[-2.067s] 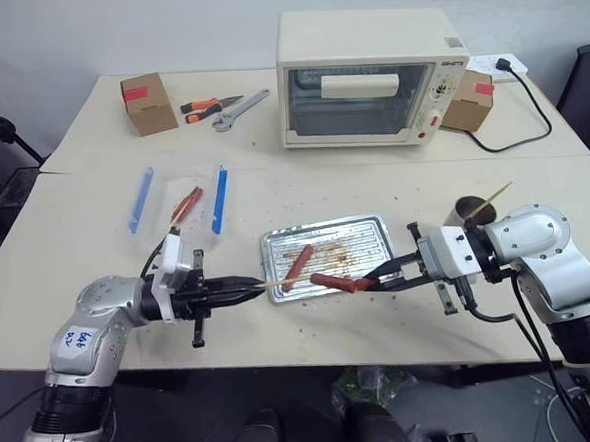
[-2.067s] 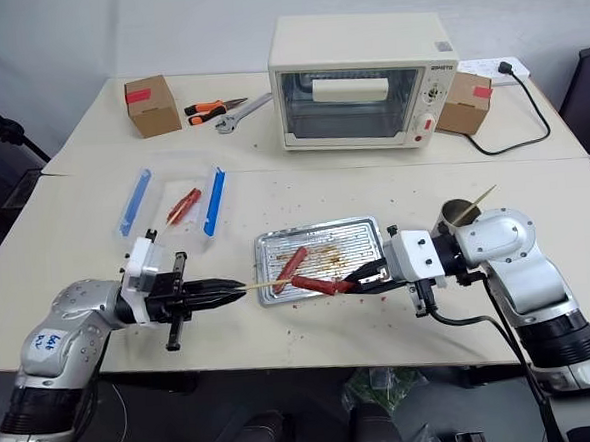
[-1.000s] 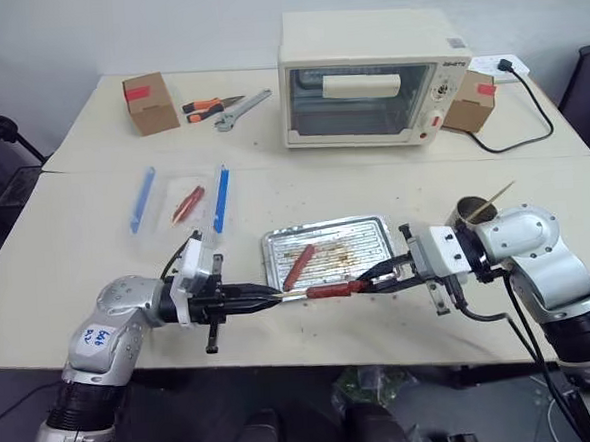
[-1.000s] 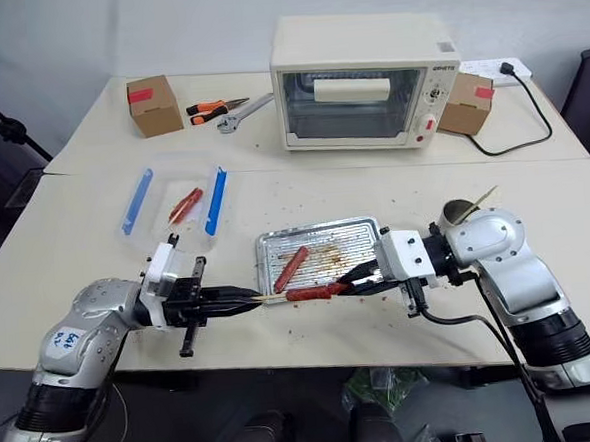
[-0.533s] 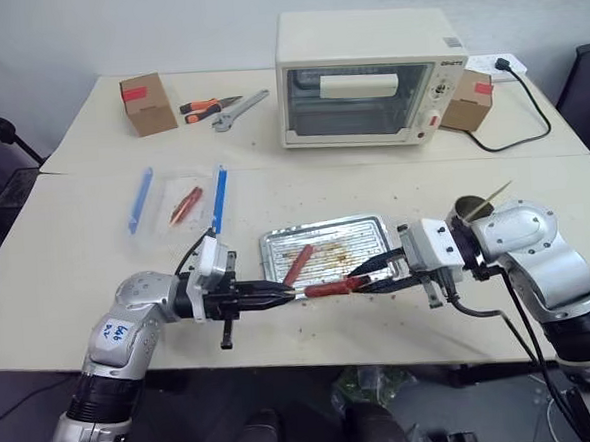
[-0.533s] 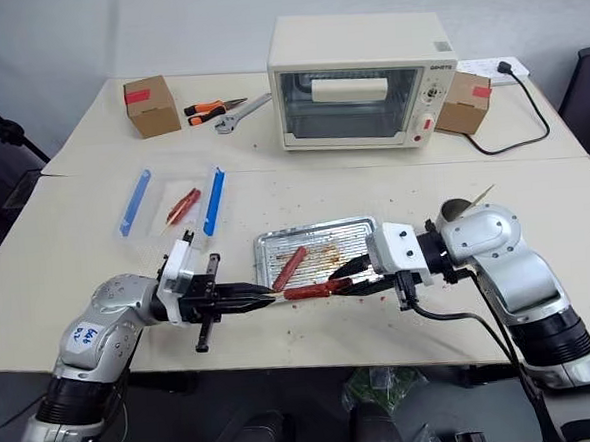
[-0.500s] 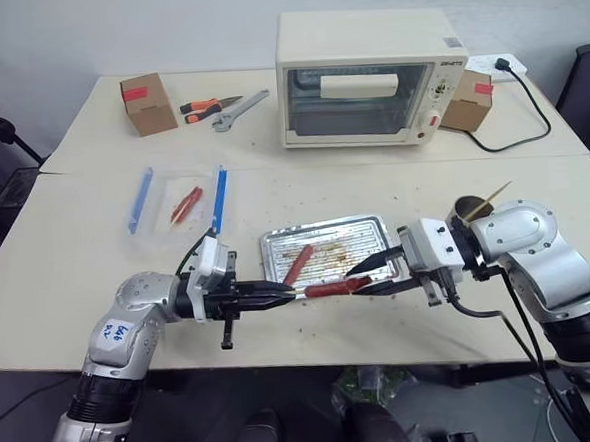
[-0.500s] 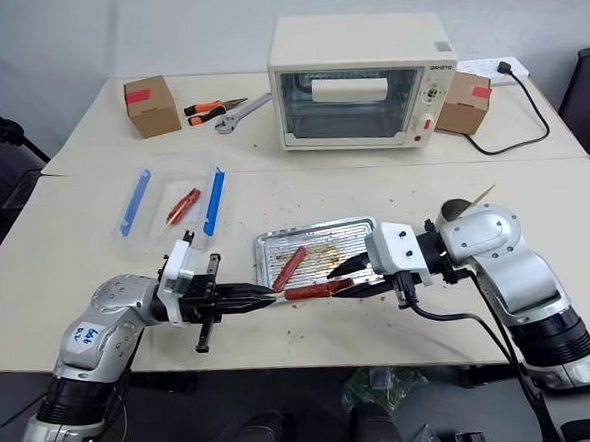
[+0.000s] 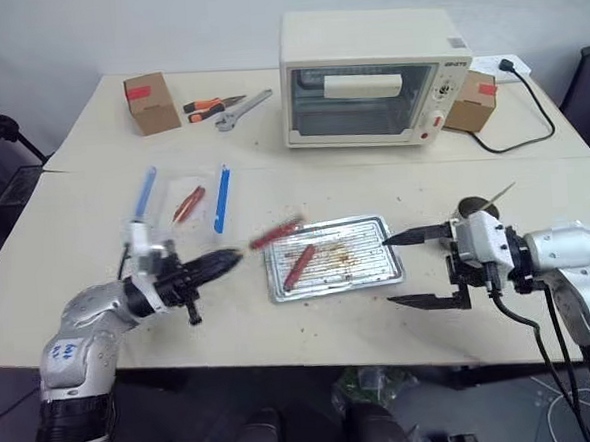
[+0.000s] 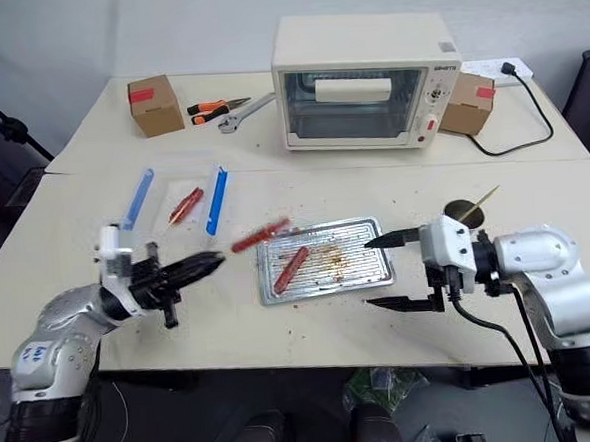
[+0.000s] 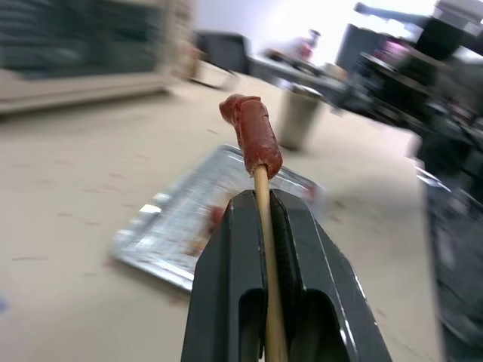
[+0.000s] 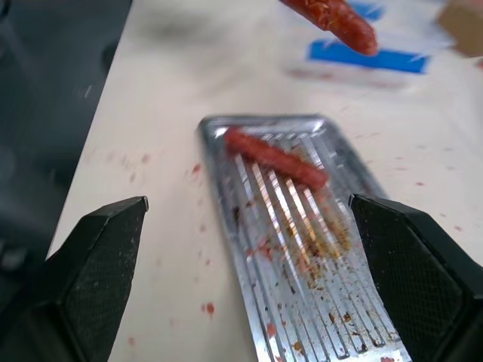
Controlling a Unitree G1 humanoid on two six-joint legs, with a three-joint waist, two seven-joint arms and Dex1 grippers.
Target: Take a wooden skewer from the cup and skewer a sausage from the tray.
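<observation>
The wooden skewer (image 11: 266,249) was pinched between the left gripper (image 11: 260,207) fingers, the sausage (image 11: 253,136) impaled just beyond them; the right gripper (image 9: 410,268) fingers were spread wide, empty.

Right gripper (image 9: 415,268) released sausage (image 9: 276,231), jaws now spread wide, drawn back right of tray (image 9: 378,274). Left gripper (image 9: 229,257) swung left, lifting skewered sausage on wooden skewer (image 11: 266,249) clear above tray's left edge.

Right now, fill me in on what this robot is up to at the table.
The left gripper is shut on the wooden skewer with the sausage speared on its tip, held beside the tray. The right gripper stands wide open beside the tray's other end. A paler sausage lies in the tray.
</observation>
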